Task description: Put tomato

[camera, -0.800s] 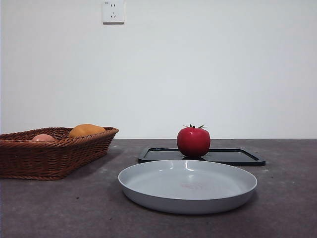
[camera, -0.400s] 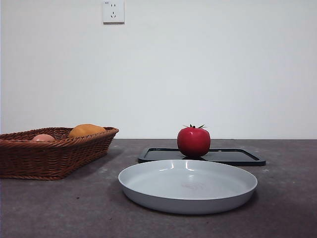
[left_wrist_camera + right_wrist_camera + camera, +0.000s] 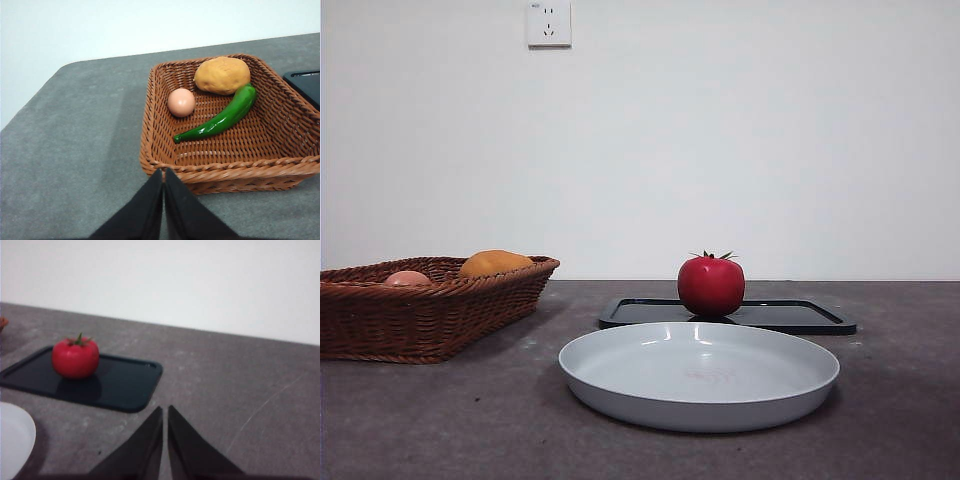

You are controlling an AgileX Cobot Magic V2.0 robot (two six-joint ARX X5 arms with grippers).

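1. Sits upright on the black tray, toward its left part: the tomato, calyx up, just behind the grey plate in the front view.
2. Waits well short of the tomato, on the right side of the surface, jaws pressed together and holding nothing: right gripper.
3. Hovers near the wicker basket on the left, likewise closed and empty: left gripper.
4. Best handled by the right gripper (the closer one, by the look of it): open wide before descending, come down over the calyx, close across the widest part of the glossy skin, gently, to avoid slipping or rolling.
5. Lift straight up to clear the tray's low rim.
6. Counted: one tomato, one tray, one plate, one basket.
7. Inside the basket: one orange-yellow fruit, one pale pink egg, one green pepper.
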